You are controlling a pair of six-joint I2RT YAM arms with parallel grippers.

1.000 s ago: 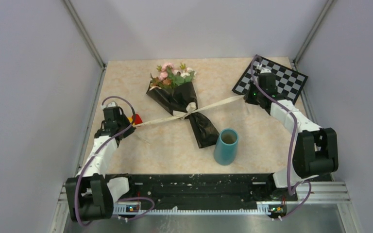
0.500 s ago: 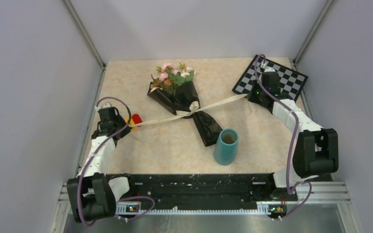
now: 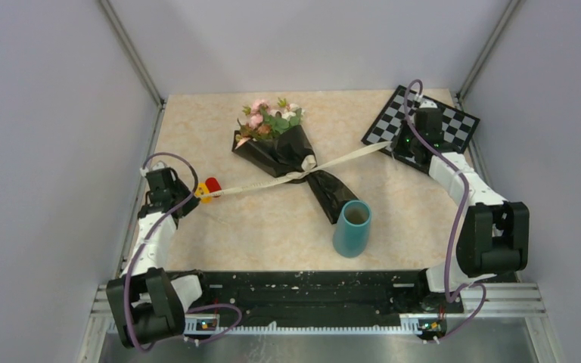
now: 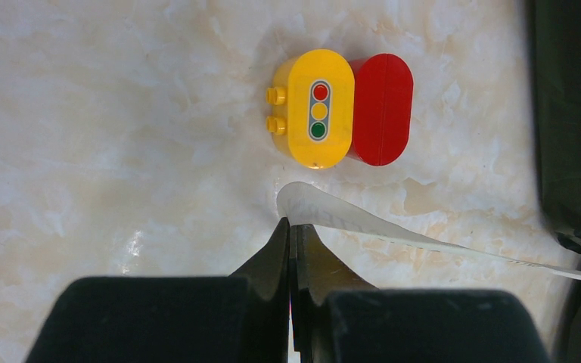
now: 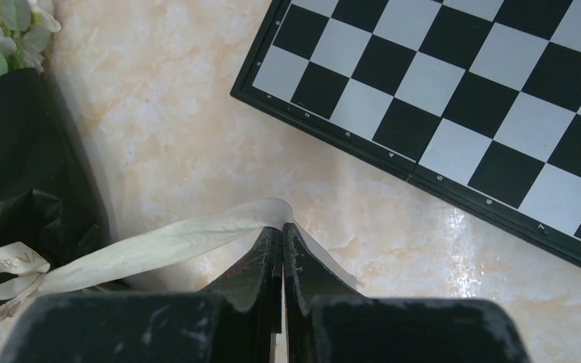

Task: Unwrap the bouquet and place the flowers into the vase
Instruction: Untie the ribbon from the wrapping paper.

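The bouquet (image 3: 287,151) lies mid-table in glossy black paper, its pink and cream flowers (image 3: 271,117) pointing to the far side. A cream ribbon (image 3: 265,181) stretches taut from its knot out to both sides. My left gripper (image 4: 291,224) is shut on the ribbon's left end (image 4: 333,215), at the table's left edge. My right gripper (image 5: 282,227) is shut on the ribbon's right end (image 5: 197,234), beside the checkerboard. The teal vase (image 3: 352,228) stands upright, just in front of the wrapper's tail.
A black-and-white checkerboard (image 3: 393,121) lies at the far right, under my right wrist (image 3: 424,136). A small red-and-yellow traffic-light block (image 4: 340,110) sits just beyond my left fingertips. Grey walls close in both sides and the back.
Both grippers have drawn further apart, left toward the left edge and right toward the far right. The ribbon has pulled straighter and the bouquet has swung round, its tail shifting toward the vase.
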